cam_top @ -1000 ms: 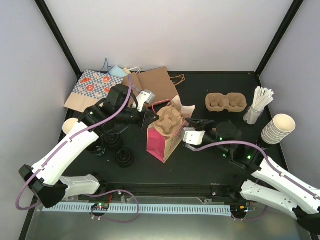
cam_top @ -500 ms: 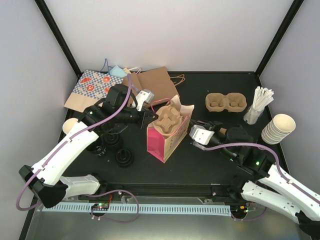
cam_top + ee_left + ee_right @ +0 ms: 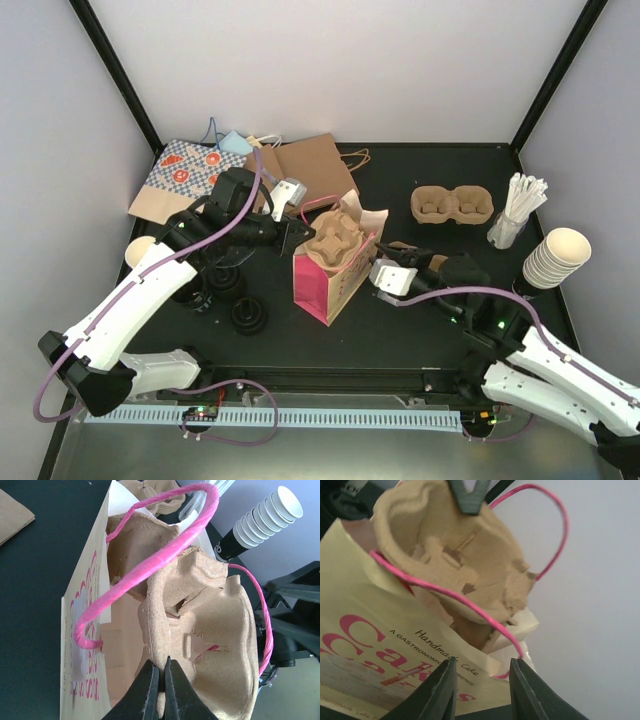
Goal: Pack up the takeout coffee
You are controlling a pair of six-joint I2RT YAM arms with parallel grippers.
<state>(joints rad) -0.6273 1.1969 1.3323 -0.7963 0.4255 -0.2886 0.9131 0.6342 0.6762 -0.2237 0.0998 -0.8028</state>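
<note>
Left hand (image 3: 161, 666) on tilted carrier (image 3: 210, 615)

Both arms wore glossy white shells over black joints. A purple cable (image 3: 215, 235) ran along the left arm (image 3: 140, 290), and a matching one trailed the right arm (image 3: 560, 360), whose black housing showed small green lights (image 3: 497, 323). The jaws were slim, matte black and tapered.
</note>
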